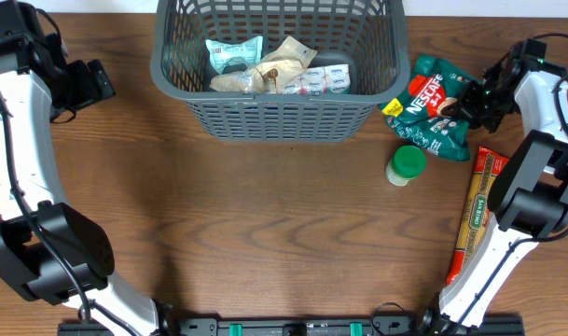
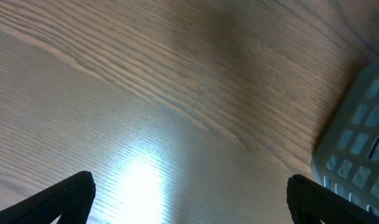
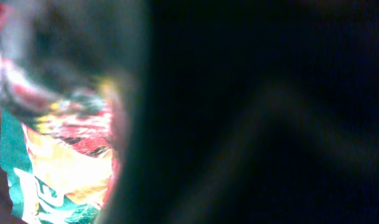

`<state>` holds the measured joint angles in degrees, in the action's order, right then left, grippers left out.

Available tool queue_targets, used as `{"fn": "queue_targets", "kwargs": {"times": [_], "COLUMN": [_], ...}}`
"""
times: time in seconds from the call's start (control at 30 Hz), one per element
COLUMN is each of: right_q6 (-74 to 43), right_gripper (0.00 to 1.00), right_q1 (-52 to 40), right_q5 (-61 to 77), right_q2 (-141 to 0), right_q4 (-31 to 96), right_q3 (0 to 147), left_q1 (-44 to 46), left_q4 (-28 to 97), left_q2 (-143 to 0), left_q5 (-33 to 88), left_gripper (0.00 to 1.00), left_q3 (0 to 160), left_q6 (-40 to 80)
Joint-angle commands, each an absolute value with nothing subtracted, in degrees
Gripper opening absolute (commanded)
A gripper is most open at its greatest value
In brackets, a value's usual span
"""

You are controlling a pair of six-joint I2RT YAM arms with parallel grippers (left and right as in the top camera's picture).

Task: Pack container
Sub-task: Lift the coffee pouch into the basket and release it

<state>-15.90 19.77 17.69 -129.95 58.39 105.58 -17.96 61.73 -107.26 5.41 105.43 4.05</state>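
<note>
The container, a dark grey mesh basket (image 1: 276, 118), stands at the back middle of the table and holds several wrapped snack packs. One corner of it shows in the left wrist view (image 2: 361, 134). A green and red Nescafe bag (image 1: 431, 110) lies just right of the basket. My right gripper (image 1: 463, 103) is down on this bag. The right wrist view is dark and blurred, with only the bag (image 3: 58, 155) showing at its left, so the jaws are hidden. My left gripper (image 1: 97, 82) is at the far left, left of the basket. It is open and empty over bare wood (image 2: 189, 186).
A small jar with a green lid (image 1: 406, 165) stands in front of the Nescafe bag. A long red and yellow packet (image 1: 477, 213) lies along the right side, by the right arm's base.
</note>
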Motion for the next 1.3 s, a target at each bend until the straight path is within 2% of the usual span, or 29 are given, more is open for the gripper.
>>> {"fn": "queue_targets", "kwargs": {"times": [0.0, 0.3, 0.67, 0.93, 1.03, 1.27], "right_q6": [-14.7, -14.7, -11.3, 6.0, 12.9, 16.9], "right_gripper": [0.01, 0.01, 0.01, 0.01, 0.01, 0.01], "right_q1": [18.4, 18.3, 15.3, 3.7, -0.6, -7.6], "right_q5": [14.5, 5.0, 2.4, 10.0, 15.4, 17.6], "right_q2": [-126.3, -106.1, -86.1, -85.5, -87.3, -91.3], "right_q4": [59.8, 57.9, 45.0, 29.0, 27.1, 26.2], "right_q3": [103.5, 104.7, 104.7, 104.7, 104.7, 107.5], "left_q1": [-18.2, -18.2, -18.2, -16.9, -16.3, -16.3], "left_q4": [62.1, 62.1, 62.2, 62.3, 62.4, 62.9], "left_q2": [-107.3, -107.3, -107.3, -107.3, -107.3, -107.3], "left_q5": [5.6, 5.6, 5.6, 5.6, 5.6, 5.6], "left_gripper": [0.99, 0.99, 0.99, 0.98, 0.99, 0.99], "left_q3": [105.4, 105.4, 105.4, 105.4, 105.4, 105.4], "left_q6": [3.3, 2.0, 2.0, 0.5, 0.4, 0.4]}}
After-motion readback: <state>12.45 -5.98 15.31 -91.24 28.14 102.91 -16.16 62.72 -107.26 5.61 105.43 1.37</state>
